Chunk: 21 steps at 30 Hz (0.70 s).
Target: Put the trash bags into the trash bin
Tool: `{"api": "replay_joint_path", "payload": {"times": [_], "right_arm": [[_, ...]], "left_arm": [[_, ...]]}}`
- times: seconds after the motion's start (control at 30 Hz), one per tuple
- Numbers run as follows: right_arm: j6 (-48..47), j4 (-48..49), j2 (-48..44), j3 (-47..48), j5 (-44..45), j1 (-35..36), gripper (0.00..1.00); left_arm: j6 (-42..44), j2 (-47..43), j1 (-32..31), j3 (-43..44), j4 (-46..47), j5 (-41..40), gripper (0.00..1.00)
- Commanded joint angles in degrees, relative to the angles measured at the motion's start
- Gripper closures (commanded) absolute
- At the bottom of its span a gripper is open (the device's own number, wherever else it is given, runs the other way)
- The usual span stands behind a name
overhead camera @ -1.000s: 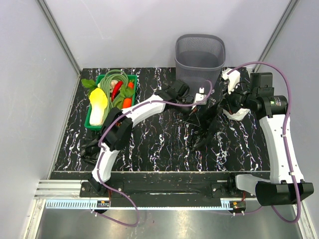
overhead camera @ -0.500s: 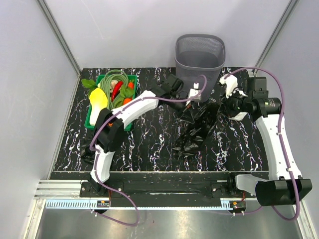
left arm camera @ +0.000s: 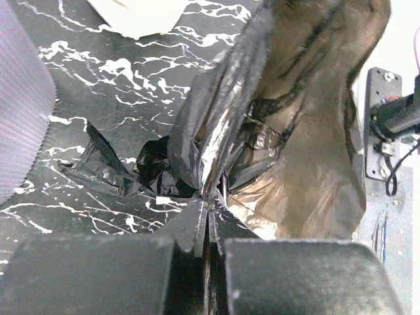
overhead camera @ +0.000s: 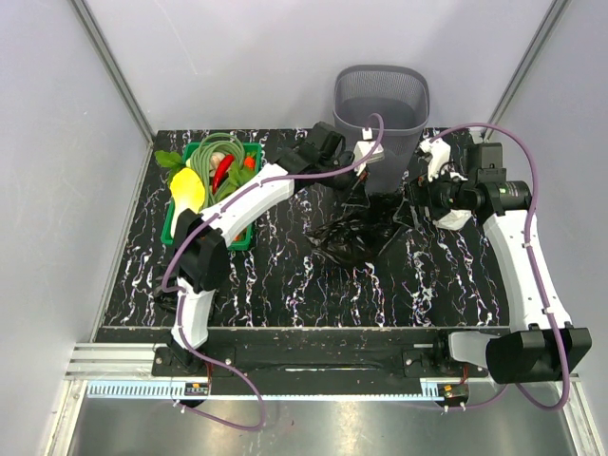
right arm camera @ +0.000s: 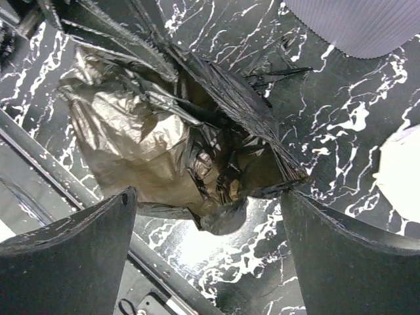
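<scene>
Left wrist view — I am clamping the left gripper (left arm camera: 210, 213) tight on the trash bags (left arm camera: 220, 125), holding them up just beside the trash bin (overhead camera: 381, 68); the right gripper (right arm camera: 209, 197) is gaping, empty. Nothing binned yet.

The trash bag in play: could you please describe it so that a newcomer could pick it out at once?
Find the tall grey mesh trash bin at the table's far edge. Right in front of it, a black trash bag is pinched in the left claw and trails down onto the marbled top. It is a glossy, wrinkled film, unlike the rigid green crate of vegetables at the left.
</scene>
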Motion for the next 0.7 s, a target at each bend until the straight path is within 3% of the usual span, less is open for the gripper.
{"api": "replay_joint_path", "payload": {"times": [0.0,0.27,0.67], "right_arm": [[4.1,2.3,0.4,0.9,-3.1,0.0,0.03],[3.9,3.0,-2.1,1.1,6.4,0.0,0.00],[-0.4,-4.2,-3.5,1.8,-7.7,0.1,0.00]], "left_arm": [[-5.7,-2.8,0.5,3.7,3.2,-7.0,1.00],[-8.5,-3.3,0.6,5.3,3.3,-12.2,1.00],[-11.3,-3.4,0.8,6.4,4.0,-19.9,1.00]]}}
